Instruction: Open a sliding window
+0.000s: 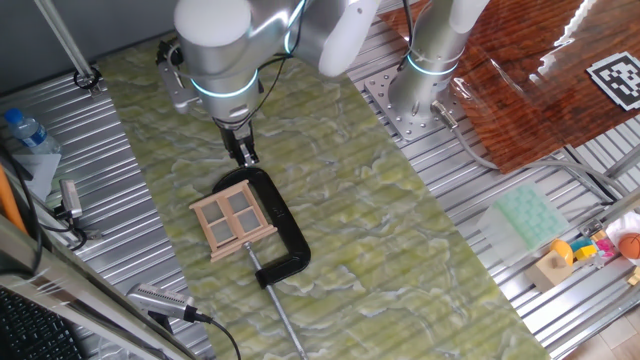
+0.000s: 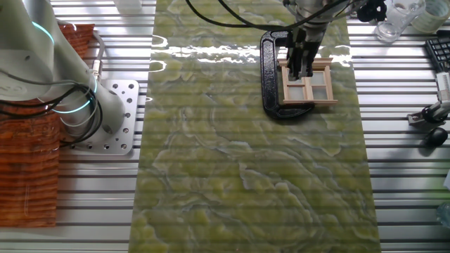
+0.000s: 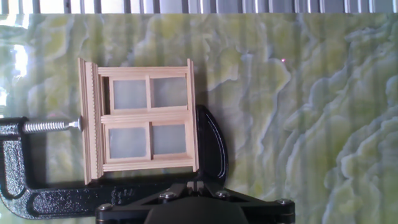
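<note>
End effector (image 1: 246, 155) hovering well above the sliding window's (image 1: 232, 221) far edge — sash lying directly beneath — finger gap unreadable.

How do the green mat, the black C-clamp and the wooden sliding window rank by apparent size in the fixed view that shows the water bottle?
1. The green mat, by far the largest.
2. The black C-clamp, whose frame wraps around the window.
3. The sliding window, smallest, though not much smaller than the clamp.
</note>
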Tool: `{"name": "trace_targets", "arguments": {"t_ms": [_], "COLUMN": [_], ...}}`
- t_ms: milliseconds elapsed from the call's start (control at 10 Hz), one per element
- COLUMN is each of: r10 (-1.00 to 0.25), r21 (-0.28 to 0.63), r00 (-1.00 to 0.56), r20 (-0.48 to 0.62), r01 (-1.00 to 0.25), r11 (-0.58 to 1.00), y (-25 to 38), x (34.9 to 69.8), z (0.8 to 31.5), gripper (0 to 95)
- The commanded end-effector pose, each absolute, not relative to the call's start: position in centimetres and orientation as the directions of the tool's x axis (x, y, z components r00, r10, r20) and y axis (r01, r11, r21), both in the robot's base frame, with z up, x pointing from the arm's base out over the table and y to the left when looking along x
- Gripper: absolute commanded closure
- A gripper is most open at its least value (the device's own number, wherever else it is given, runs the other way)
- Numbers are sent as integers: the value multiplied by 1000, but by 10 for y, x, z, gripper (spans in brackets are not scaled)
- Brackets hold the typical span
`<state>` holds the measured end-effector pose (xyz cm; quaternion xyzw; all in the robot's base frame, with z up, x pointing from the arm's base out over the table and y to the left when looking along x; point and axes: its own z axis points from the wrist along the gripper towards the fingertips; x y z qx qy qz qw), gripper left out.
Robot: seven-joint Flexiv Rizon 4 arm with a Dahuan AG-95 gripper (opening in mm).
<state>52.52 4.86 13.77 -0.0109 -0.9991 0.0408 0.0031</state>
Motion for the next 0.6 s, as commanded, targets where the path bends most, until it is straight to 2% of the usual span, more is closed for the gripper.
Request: {"name": "trace_targets", "arguments": {"t_ms": [100,600], "r10": [14,-2], "r21": [-82,-79], "r00": [-1000,-1000], "r20": [7,14], "r01": [13,-3], "r11": [997,997], "y": [49,60], "x": [526,533], "z": [138,122], "gripper": [950,950]}}
